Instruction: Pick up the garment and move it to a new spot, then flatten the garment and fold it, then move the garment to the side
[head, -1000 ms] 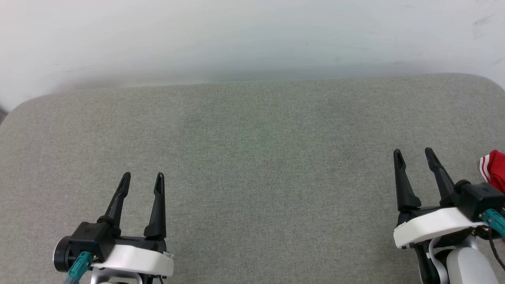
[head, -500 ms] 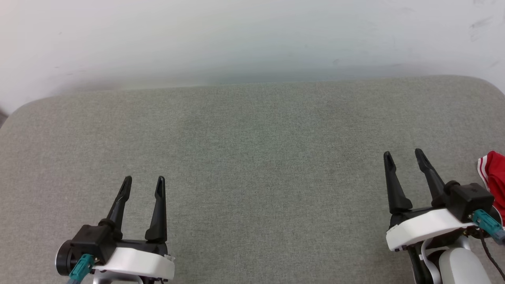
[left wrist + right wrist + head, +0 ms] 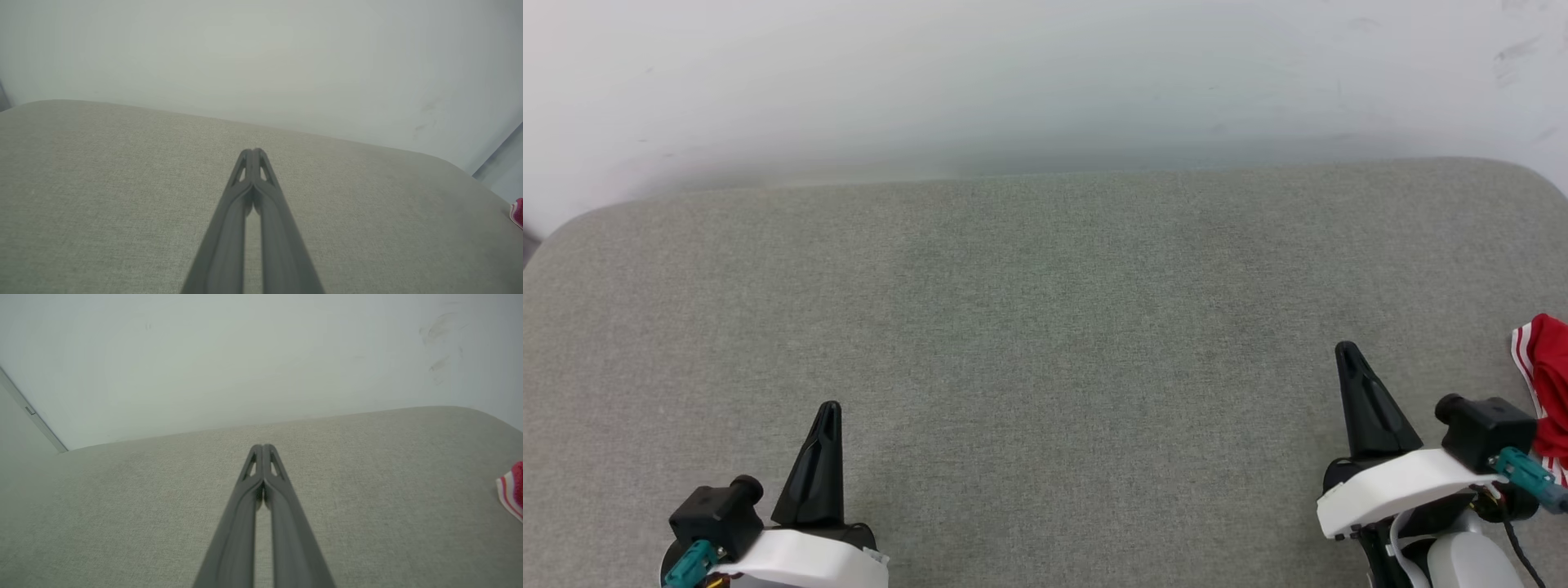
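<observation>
Two grippers sit low at the near edge of a grey fabric-covered surface (image 3: 1045, 327), one at each side, both aimed toward the pale wall (image 3: 1045, 73) at the far end.

At the near left, the left gripper (image 3: 827, 416) points away from the robot with a slight lean to the right. Its two dark fingers are pressed together into one narrow wedge with nothing between them, and its white wrist housing is cut by the bottom edge. In the left wrist view the fingertips meet flush above the grey fabric.

At the near right, the right gripper (image 3: 1349, 359) stands a little farther in and leans slightly left. Its fingers are likewise closed tip to tip on nothing, above a white housing and a pale forearm.

Just right of that arm, at the right edge of the surface, lies the garment (image 3: 1547, 376). It shows as a red bunch with red-and-white striped trim, cut off by the frame and apart from the fingers.
</observation>
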